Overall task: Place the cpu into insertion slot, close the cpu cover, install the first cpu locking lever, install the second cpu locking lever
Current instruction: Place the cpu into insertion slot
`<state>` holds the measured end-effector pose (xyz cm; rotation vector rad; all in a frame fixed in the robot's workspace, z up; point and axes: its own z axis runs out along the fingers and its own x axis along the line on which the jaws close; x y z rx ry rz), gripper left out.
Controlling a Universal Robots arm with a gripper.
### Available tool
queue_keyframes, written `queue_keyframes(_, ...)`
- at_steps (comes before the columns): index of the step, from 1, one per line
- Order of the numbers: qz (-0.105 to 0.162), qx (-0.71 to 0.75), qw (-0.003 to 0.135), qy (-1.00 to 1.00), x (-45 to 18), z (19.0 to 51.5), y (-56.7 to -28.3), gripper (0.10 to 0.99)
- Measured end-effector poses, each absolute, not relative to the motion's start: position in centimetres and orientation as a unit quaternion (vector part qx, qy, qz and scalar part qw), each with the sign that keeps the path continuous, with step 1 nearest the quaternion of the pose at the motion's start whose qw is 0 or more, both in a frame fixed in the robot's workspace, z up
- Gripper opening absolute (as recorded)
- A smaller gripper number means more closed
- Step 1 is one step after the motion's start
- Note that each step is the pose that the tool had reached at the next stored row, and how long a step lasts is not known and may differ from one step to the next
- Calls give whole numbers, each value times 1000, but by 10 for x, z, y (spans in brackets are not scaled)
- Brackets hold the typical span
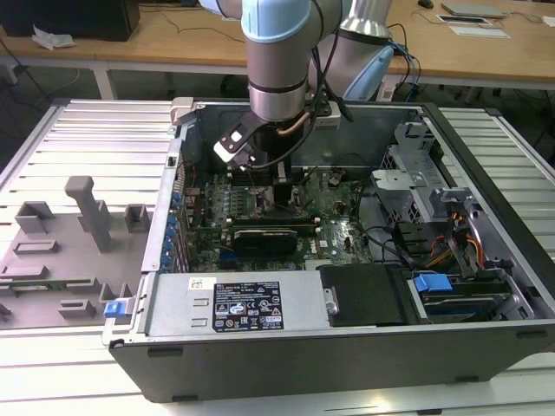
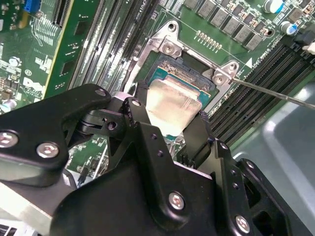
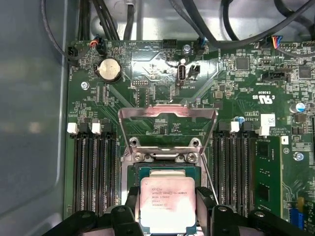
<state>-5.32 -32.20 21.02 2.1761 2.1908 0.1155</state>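
Step one: gripper (image 3: 167, 196) clamps the cpu (image 3: 167, 209) right at the insertion slot (image 2: 187, 63), cpu cover (image 3: 167, 110) open, wants dead-square seating.

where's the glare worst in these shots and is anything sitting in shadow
Second wrist view: glare washes the cpu lid very pale. First wrist view: a softer pinkish sheen on the cpu and the raised cpu cover. Exterior view: the motherboard lies dim beneath the arm.
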Motion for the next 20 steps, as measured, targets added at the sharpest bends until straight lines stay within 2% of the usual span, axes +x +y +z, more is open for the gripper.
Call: queue_keyframes(20,38,704,26,709,-56,200,-321,541)
